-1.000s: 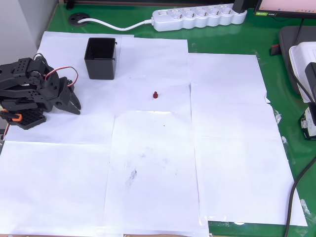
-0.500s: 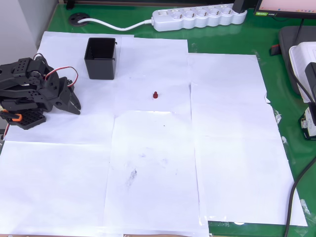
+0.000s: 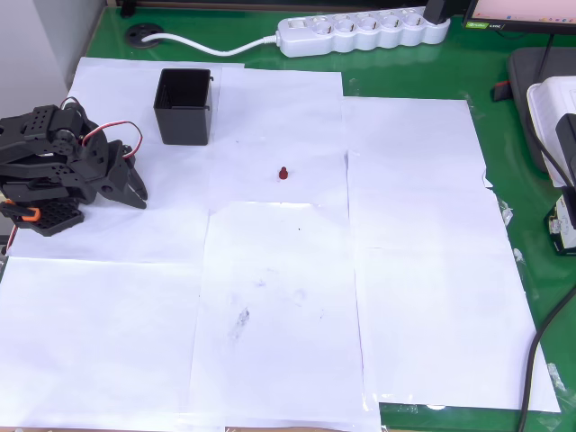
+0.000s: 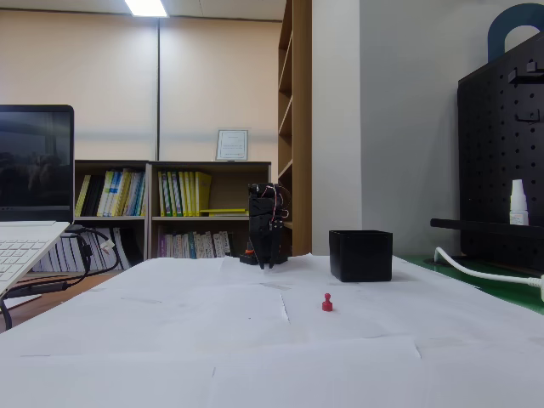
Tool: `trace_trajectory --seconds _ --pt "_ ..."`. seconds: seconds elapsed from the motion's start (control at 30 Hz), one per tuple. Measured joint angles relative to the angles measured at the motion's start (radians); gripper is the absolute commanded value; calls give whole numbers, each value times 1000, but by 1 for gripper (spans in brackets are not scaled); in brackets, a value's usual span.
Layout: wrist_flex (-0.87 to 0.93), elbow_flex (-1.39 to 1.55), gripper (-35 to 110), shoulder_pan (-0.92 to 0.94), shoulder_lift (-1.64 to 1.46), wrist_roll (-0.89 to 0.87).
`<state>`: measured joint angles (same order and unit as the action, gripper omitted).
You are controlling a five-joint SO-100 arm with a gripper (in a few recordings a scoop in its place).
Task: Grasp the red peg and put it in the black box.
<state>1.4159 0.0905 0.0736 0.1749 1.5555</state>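
Nothing has changed in the last second: my fingers (image 3: 135,192) still rest closed and empty, the red peg (image 3: 283,173) sits untouched on the papered desk (image 3: 270,360) well off to their right overhead, the black box (image 3: 184,106) nearer, so grasping hasn't begun.

The black arm (image 3: 49,166) sits folded up at the left edge of the overhead view, its joints tucked close together over its base. Red and white wires loop out from the wrist. The end effector (image 3: 137,191) points toward the right of that view and slightly downward in the picture, its two dark fingers drawn close together to a pointed tip, with nothing between them. In the fixed view the arm (image 4: 267,223) appears as a compact upright stack at the far end of the tabletop (image 4: 170,340), the end effector (image 4: 268,262) hanging down low over the surface.
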Motion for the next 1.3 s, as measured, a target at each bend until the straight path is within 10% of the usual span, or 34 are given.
trace_trajectory --seconds 0.9,1.3 --pt "-55 -2 0 158 0 190" --pt "-957 -11 0 17 -298 -18"
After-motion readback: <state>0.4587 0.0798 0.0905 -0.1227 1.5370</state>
